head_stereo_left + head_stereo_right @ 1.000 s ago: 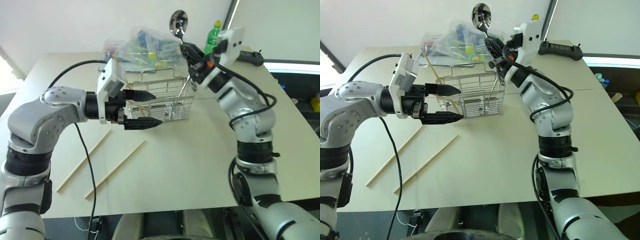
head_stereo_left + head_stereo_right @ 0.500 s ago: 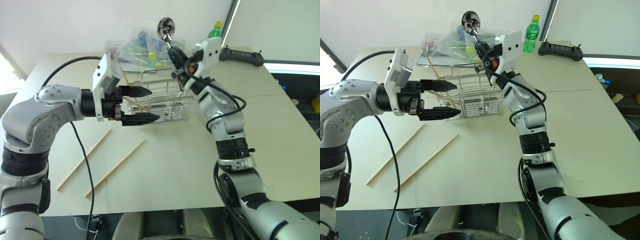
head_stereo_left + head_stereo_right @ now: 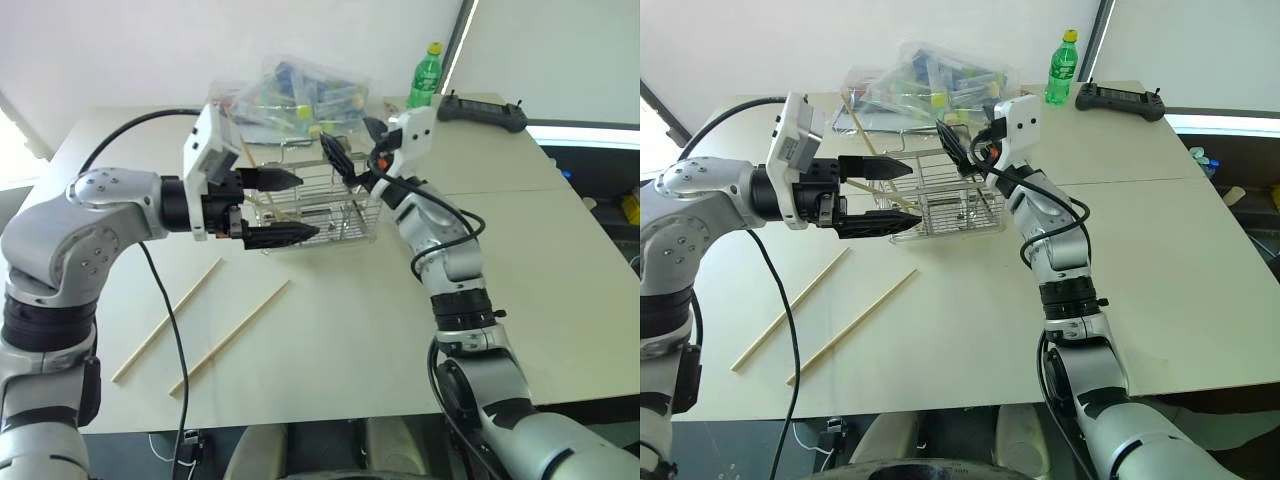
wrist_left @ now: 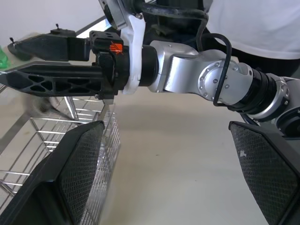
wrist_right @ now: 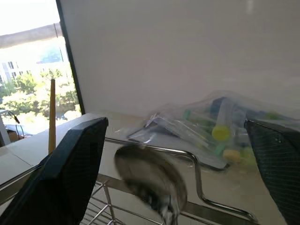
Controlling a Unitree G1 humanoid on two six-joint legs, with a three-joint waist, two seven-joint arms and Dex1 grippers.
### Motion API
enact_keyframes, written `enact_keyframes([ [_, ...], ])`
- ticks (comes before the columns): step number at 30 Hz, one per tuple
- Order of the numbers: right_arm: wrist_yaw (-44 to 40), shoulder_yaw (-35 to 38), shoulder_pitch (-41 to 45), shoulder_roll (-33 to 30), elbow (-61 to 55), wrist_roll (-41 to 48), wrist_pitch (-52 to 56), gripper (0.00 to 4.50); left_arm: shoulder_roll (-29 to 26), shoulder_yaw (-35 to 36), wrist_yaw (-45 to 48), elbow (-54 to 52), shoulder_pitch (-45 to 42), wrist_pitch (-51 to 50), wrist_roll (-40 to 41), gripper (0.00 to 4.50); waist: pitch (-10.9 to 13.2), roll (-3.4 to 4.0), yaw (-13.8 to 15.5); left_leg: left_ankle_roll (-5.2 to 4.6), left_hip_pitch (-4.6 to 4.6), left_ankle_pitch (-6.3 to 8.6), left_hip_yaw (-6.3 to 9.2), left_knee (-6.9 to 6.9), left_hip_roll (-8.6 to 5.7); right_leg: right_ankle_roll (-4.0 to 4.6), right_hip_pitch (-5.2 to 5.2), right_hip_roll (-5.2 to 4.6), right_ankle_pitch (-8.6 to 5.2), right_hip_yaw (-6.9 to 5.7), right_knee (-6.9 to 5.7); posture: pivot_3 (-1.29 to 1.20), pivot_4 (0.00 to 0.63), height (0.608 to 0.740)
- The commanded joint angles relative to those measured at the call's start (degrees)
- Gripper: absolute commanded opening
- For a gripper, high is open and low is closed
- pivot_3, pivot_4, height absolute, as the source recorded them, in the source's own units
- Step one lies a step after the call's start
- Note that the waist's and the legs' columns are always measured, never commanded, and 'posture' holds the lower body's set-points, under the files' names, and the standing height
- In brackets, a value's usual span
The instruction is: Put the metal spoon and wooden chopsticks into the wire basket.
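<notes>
Jaws of the right gripper (image 3: 962, 148), which were clamped on the metal spoon (image 5: 150, 183) a second ago, are now seen spread wide above the wire basket (image 3: 955, 200). Over that second the right arm was brought down from high above the basket to its rim, and the spoon, then held bowl-up in the air, is no longer carried. In the right wrist view its bowl is caught blurred between the parted fingers, just over the basket's wire handle, so it is judged to have been released a moment ago and to be dropping in. Whether it has come to rest inside cannot be told.

Nearest on the bench (image 3: 350, 330), two wooden chopsticks (image 3: 228, 337) are left lying side by side, well apart from the basket and untouched. Their place is unchanged from a second ago.

Further in, the left gripper (image 3: 288, 206) is held beside the basket's left wall with its jaws wide apart and nothing between them, as it was before. Two pale sticks are seen leaning in the basket, poking up past the rim.

Beyond the basket, a clear bag of colourful items (image 3: 930, 82), a green bottle (image 3: 1061, 66) and a black controller (image 3: 1120, 100) are seen.

The spoon step is judged nearly done; the two chopsticks remain to be fetched.
</notes>
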State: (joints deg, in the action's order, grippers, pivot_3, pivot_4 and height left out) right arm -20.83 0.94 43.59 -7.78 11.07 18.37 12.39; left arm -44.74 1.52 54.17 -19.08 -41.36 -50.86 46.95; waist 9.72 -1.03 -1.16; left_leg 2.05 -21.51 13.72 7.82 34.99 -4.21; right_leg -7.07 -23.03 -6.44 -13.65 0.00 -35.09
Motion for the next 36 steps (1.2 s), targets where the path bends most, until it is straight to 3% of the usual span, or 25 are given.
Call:
enact_keyframes([
  [1, 0.82, 2.36, 1.62, -1.8, -4.1, 0.07, 0.66, 4.47, 0.17, 1.64, 0.24, 0.15, -1.72, 1.29, 0.0, 4.5, 0.0, 0.0, 0.02, 0.0, 0.0, 0.0, 0.0, 0.0, 0.0, 0.0, 0.0, 0.0, 0.0, 0.0, 0.0, 0.0, 0.15, 0.731],
  [6, 0.43, 6.99, 5.39, -8.08, -11.04, 4.7, 8.56, 4.47, 0.47, 2.44, -0.02, 0.8, -2.62, 1.45, 0.24, 4.5, 0.02, 0.03, 0.18, 0.0, -0.04, 0.0, 0.0, 0.0, 0.0, 0.0, -0.01, -0.01, 0.0, 0.0, 0.01, 0.0, 0.15, 0.731],
  [9, -2.33, 11.92, 8.5, -14.73, -16.43, 13.03, 18.5, 4.47, 0.24, 4.45, -0.89, 1.48, -3.64, 0.25, 1.91, 4.5, 0.03, 0.04, 0.3, 0.0, -0.11, 0.0, 0.0, 0.0, 0.02, 0.0, -0.06, -0.03, 0.0, 0.0, 0.03, 0.0, 0.15, 0.731],
  [13, -11.17, 19.42, 9.22, -28.71, -22.31, 29.23, 35.15, 4.47, -1.45, 6.7, -1.1, 2.08, -4.13, -0.42, 2.65, 4.5, 0.02, 0.01, 0.46, -0.03, -0.09, 0.02, -0.03, -0.12, 0.04, 0.0, -0.03, -0.03, -0.01, -0.02, 0.11, 0.0, 0.15, 0.731],
  [17, -25.88, 22.49, -2.76, -43.91, -30.29, 35.15, 40.42, 4.47, -4.91, 8.76, 0.1, 2.22, -4.36, -0.85, 3.01, 4.5, 0.0, -0.05, 0.51, -0.23, -0.21, 0.13, -0.12, -0.1, 0.05, -0.04, 0.04, -0.06, -0.04, -0.13, 0.36, 0.0, 0.15, 0.731],
  [20, -33.08, 25.39, -14.04, -50.05, -34.77, 36.25, 40.85, 4.47, -8.11, 10.86, 1.03, 3.26, -5.06, -1.9, 3.81, 4.5, 0.0, -0.04, 0.12, -0.34, -0.18, 0.2, -0.28, -0.1, 0.07, -0.06, 0.24, -0.05, -0.04, -0.14, 0.79, 0.0, 0.15, 0.731],
  [27, -37.53, 30.45, -36.14, -50.21, -46.24, 34.77, 37.62, 4.47, -18.69, 15.84, 3.54, 9.62, -3.26, -3.5, 2.07, 4.5, 0.04, -0.02, 0.57, -0.33, -0.15, 0.21, -0.39, 0.05, 0.13, -0.2, 0.3, -0.12, -0.19, -0.07, 0.79, 0.0, 0.15, 0.731],
  [32, -34.03, 30.19, -43.48, -46.39, -50.33, 33.88, 34.65, 4.47, -28.05, 20.24, 11.49, 10.07, 12.24, 0.16, -3.84, 4.5, 0.04, 0.0, 0.48, -0.32, -0.06, 0.21, -0.39, 0.0, 0.12, 0.11, 0.3, -0.32, -0.14, -0.05, 0.79, 0.0, 0.15, 0.731],
  [36, -30.12, 28.29, -43.96, -44.41, -50.98, 33.59, 33.82, 4.47, -30.29, 20.92, 14.89, 9.63, 24.83, 6.36, -10.54, 4.5, 0.05, 0.02, 0.7, -0.3, -0.15, 0.23, -0.35, 0.0, 0.15, 0.18, 0.23, -0.38, -0.15, -0.05, 0.89, 0.0, 0.15, 0.731],
])
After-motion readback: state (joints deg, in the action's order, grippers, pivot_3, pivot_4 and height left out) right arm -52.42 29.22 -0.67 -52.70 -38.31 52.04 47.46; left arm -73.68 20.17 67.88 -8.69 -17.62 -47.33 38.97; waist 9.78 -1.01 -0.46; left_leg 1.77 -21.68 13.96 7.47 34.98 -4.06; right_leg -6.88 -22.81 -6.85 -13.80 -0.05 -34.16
